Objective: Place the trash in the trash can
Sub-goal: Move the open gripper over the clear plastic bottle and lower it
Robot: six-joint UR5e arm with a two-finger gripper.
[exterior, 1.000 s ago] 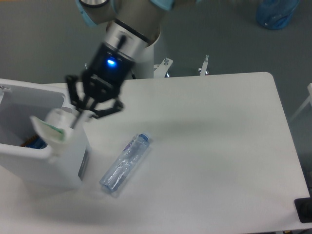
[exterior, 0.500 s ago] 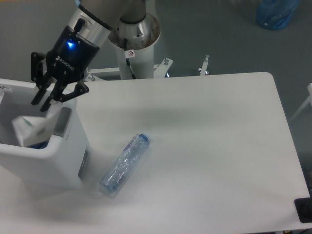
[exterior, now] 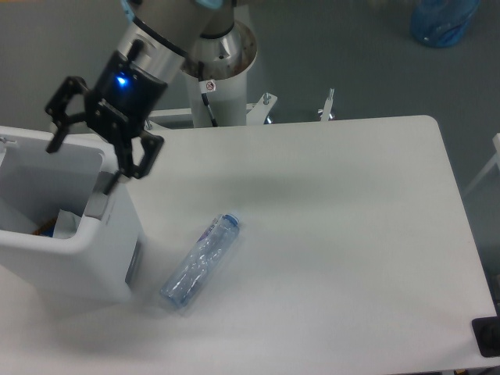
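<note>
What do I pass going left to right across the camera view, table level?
Bin → bottle → bare table. The open gripper hangs over the bin, so it is left out of the order.

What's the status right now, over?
Gripper open, empty, above the trash can. Packet inside the can. Water bottle lying on the table, unobstructed.
</note>
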